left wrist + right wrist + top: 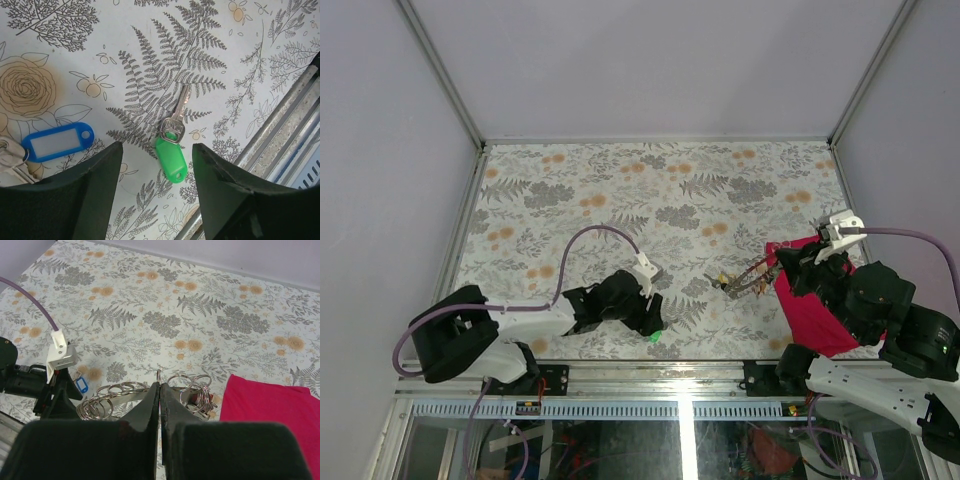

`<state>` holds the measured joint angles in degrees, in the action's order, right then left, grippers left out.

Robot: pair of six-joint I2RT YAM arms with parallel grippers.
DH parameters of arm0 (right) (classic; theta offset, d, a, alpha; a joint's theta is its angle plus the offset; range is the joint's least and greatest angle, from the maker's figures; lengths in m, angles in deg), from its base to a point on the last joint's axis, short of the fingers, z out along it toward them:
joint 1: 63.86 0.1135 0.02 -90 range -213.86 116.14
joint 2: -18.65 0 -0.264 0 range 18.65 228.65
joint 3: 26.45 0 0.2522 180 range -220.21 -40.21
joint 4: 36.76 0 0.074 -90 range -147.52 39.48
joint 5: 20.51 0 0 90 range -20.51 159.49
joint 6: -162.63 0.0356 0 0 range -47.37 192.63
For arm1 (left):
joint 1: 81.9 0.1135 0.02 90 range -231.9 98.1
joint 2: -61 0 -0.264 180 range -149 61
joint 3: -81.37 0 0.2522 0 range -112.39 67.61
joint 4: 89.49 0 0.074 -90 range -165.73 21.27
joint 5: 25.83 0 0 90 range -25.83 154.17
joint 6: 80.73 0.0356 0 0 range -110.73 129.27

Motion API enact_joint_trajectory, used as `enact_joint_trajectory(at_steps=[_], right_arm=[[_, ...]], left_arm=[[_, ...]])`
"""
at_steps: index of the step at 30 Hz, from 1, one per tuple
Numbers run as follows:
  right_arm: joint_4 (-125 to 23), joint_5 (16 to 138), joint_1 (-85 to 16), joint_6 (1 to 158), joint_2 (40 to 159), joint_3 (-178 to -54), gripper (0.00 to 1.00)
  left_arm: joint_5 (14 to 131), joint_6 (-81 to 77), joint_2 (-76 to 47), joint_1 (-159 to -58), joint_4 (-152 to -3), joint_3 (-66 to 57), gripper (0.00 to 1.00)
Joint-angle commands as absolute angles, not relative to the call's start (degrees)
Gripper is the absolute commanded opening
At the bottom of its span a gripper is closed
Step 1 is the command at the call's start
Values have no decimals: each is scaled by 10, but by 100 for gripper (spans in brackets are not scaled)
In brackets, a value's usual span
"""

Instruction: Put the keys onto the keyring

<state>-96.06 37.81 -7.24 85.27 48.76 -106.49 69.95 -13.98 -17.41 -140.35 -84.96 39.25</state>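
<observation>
A key with a green plastic tag (170, 156) lies flat on the floral table, its metal blade pointing away. My left gripper (156, 148) is open just above it, with one finger on each side of the tag and not touching it. In the top view the green tag (656, 336) shows at the left gripper's (654, 322) tip. A blue tag (57, 142) with a silvery key lies to the left. My right gripper (159, 385) is shut on one ring of the keyring (158, 375). Its chain of silvery rings (112, 392) hangs off both sides, above the table (745, 280).
A crimson cloth (275, 405) lies under and right of the right gripper (778, 266), and shows in the top view (815, 315). The table's metal front rail (280, 125) runs close to the green key. The left arm (30, 385) and blue tag (82, 385) show in the right wrist view.
</observation>
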Motion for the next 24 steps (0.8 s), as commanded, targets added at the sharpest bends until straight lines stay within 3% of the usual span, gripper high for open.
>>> enact_joint_trajectory(at_steps=[1,13,24], right_arm=[[-907,389,-71,858,495,-1072,0],[-905,394,-70,859,499,-1074,0],[-909,393,-71,857,499,-1079,0]], left_arm=[[762,-139,-191,-1381,-916,401,59],[805,-139,-232,-1358,-968,409,57],[846,-137,-252,-1357,-981,421,48]])
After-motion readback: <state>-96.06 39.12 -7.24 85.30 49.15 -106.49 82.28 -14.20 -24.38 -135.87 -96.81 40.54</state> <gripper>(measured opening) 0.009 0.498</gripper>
